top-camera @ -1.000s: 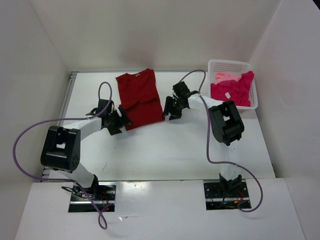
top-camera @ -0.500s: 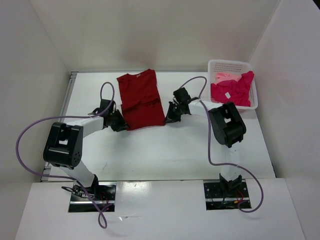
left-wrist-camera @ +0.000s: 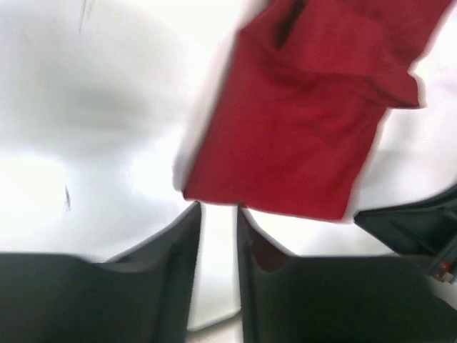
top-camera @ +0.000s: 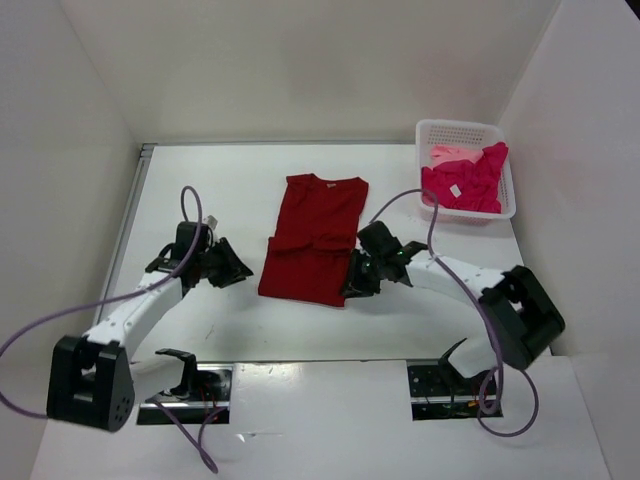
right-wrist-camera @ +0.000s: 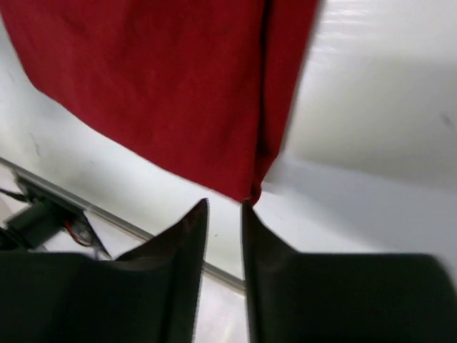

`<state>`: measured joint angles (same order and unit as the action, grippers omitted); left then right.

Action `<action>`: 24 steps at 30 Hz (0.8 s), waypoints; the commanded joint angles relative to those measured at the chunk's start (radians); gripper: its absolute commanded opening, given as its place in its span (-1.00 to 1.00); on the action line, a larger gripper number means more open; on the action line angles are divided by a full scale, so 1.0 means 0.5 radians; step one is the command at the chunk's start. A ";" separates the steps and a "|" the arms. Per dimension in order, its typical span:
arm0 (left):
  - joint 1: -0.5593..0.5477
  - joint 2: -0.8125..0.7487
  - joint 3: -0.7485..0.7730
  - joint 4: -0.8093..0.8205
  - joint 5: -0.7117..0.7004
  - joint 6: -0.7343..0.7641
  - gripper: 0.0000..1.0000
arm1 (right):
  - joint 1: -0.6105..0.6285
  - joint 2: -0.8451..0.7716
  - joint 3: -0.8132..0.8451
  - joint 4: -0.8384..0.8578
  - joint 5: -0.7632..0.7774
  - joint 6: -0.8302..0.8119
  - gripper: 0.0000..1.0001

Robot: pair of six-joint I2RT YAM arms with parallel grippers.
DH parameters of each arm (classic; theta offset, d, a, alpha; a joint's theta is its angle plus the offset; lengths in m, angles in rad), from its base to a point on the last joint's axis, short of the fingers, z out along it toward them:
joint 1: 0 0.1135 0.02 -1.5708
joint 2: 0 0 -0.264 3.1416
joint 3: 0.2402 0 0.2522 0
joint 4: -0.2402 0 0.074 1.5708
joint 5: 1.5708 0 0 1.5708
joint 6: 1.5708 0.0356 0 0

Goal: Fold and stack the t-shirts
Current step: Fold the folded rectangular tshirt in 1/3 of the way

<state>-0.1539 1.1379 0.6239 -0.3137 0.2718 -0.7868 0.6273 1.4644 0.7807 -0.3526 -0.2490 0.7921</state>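
A dark red t-shirt (top-camera: 316, 240) lies flat in the middle of the table, folded into a long strip with its collar at the far end. In the left wrist view its near hem (left-wrist-camera: 285, 186) sits just beyond my left gripper (left-wrist-camera: 218, 209), whose jaws stand a little apart with only white table between them. My left gripper (top-camera: 240, 270) is left of the shirt's near left corner. My right gripper (top-camera: 352, 285) is at the near right corner. Its jaws (right-wrist-camera: 224, 205) are slightly apart and empty, and the shirt's corner (right-wrist-camera: 251, 191) nearly touches one fingertip. A magenta t-shirt (top-camera: 462, 182) and a pale pink one (top-camera: 452, 154) lie in the basket.
The white perforated basket (top-camera: 458, 126) stands at the far right corner of the table. White walls close in the back and both sides. Purple cables loop from both arms over the table's near part.
The red shirt has slid from the far left towards the near middle of the table. Both grippers closed on its near hem, pulled it along, and now stand parted with the hem free.
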 commanded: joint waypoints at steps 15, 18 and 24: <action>-0.414 0.142 0.153 0.315 0.075 -0.258 -0.49 | 0.114 0.437 0.781 0.070 -0.002 -0.139 -1.00; -0.539 0.321 0.157 0.456 0.039 -0.310 -0.49 | 0.176 0.620 0.929 0.073 0.016 -0.139 -1.00; -0.545 0.426 0.041 0.557 -0.006 -0.353 -0.44 | 0.200 0.892 1.070 0.123 0.128 -0.139 -1.00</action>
<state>-0.4263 1.3363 0.6664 -0.1148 0.2993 -0.9366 0.7167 1.8663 1.2613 -0.3427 -0.2329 0.7383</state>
